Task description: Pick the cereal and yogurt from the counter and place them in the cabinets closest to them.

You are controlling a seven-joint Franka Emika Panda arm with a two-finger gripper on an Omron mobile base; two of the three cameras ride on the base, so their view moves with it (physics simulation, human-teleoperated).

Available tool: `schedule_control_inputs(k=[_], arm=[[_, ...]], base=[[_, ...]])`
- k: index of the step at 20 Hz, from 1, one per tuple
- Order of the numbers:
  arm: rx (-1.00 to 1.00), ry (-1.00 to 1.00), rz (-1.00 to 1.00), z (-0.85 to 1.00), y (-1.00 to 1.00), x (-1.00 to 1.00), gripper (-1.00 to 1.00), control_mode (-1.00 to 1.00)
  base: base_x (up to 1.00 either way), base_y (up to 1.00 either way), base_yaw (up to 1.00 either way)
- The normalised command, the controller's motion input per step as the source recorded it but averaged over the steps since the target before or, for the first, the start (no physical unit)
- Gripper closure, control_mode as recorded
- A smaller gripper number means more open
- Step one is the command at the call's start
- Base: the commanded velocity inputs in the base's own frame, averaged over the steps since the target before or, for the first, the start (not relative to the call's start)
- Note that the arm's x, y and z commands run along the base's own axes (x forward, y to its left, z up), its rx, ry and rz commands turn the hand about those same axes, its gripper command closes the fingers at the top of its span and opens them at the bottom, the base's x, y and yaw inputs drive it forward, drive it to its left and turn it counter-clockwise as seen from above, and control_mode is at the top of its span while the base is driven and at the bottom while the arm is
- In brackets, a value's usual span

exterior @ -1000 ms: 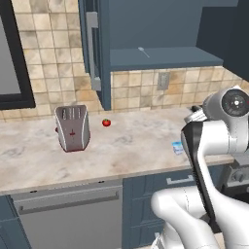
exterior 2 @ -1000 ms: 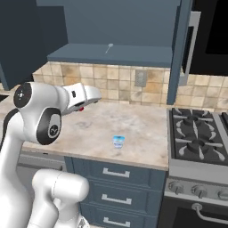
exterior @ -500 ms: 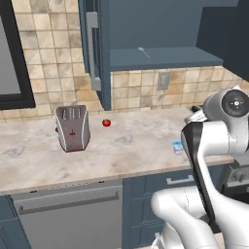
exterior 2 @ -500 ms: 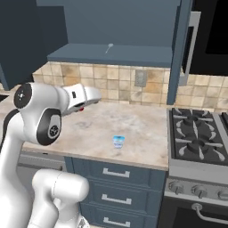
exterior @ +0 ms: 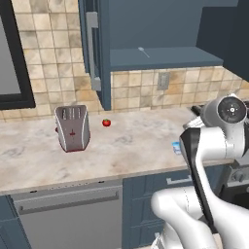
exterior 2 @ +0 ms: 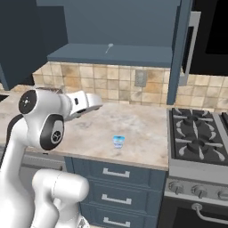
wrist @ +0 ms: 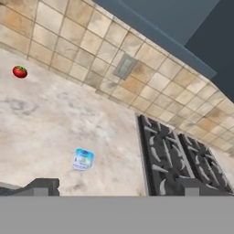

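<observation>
The yogurt (exterior 2: 118, 141), a tiny light-blue and white cup, stands alone on the beige counter (exterior 2: 133, 122) near its front edge. In the hand view the yogurt (wrist: 83, 159) lies below and ahead of my gripper (wrist: 116, 188), whose fingertips (wrist: 43, 186) stand wide apart with nothing between them. From the left base view my arm half covers the yogurt (exterior: 175, 147). My hand (exterior 2: 90, 100) hovers above the counter, to the left of the cup. The wall cabinet above is open, with its blue shelf (exterior 2: 111, 54) showing. The cereal is out of view.
A grey toaster (exterior: 72, 127) and a small red tomato (exterior: 106, 122) sit on the counter's left part. A gas stove (exterior 2: 198, 140) borders the counter on the right. Open cabinet doors (exterior: 95, 48) with bar handles hang at each side of the shelf.
</observation>
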Motion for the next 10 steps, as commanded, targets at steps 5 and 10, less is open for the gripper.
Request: schedule_control_inputs(k=[5, 10], arm=[[0.02, 0.00, 0.00, -0.24, 0.00, 0.13, -1.00, -1.00], [0.04, 0.02, 0.00, -0.19, -0.01, 0.19, -1.00, -1.00]], base=[[0.00, 0.00, 0.00], [0.00, 0.00, 0.00]])
